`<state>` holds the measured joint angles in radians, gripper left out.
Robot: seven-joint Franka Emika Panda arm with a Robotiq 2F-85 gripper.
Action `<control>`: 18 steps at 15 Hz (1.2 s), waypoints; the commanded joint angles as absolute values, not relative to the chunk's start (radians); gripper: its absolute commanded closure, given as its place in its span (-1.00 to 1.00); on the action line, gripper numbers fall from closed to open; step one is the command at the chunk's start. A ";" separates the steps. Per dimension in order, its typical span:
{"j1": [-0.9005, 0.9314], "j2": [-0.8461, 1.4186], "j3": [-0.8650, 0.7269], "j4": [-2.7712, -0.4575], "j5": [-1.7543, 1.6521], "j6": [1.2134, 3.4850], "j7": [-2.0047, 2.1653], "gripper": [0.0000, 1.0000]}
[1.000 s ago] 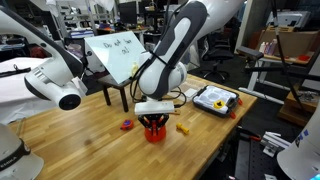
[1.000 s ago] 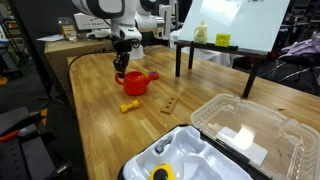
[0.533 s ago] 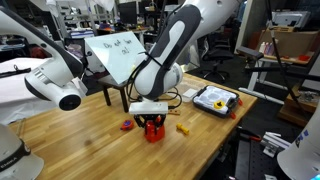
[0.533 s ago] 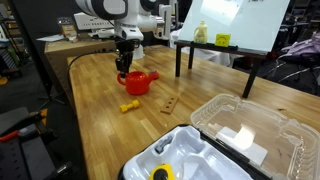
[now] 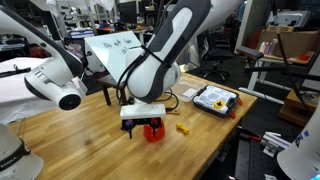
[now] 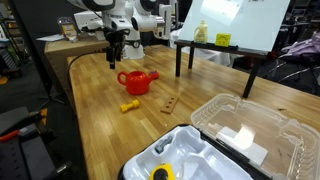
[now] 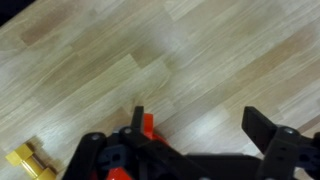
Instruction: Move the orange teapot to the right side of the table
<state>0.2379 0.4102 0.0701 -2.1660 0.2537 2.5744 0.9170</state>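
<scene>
The gripper [image 7: 198, 120] is hanging with jaws spread wide, pinching nothing. The orange teapot [image 6: 135, 82] is sitting on the table [image 6: 200, 90] just below and beside it.

The orange teapot [image 6: 136, 81] stands on the wooden table [image 6: 95, 125]. The gripper [image 6: 115, 60] hangs near it, higher and toward the table's far edge, fingers pointing down, not touching the pot. A yellow piece [image 6: 128, 106] and a small brown block [image 6: 170, 102] lie closer in. Behind stands a black-legged stand [image 6: 180, 55] with a tilted white board [image 6: 240, 25]. A clear plastic box [image 6: 255, 128] and a white tray [image 6: 200, 152] sit nearest.
</scene>
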 commanded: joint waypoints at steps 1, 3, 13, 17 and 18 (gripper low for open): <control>0.240 0.309 0.113 -2.259 0.254 2.631 0.831 -1.00; 0.251 0.245 0.126 -2.306 0.231 2.631 0.792 -1.00; 0.228 -0.069 0.166 -2.553 0.232 2.597 0.493 -1.00; 0.226 -0.089 0.171 -2.570 0.234 2.596 0.485 -1.00; 0.227 -0.079 0.171 -2.566 0.234 2.596 0.485 -1.00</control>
<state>0.2511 -0.0780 0.1472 -2.5661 0.2301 2.5988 0.4887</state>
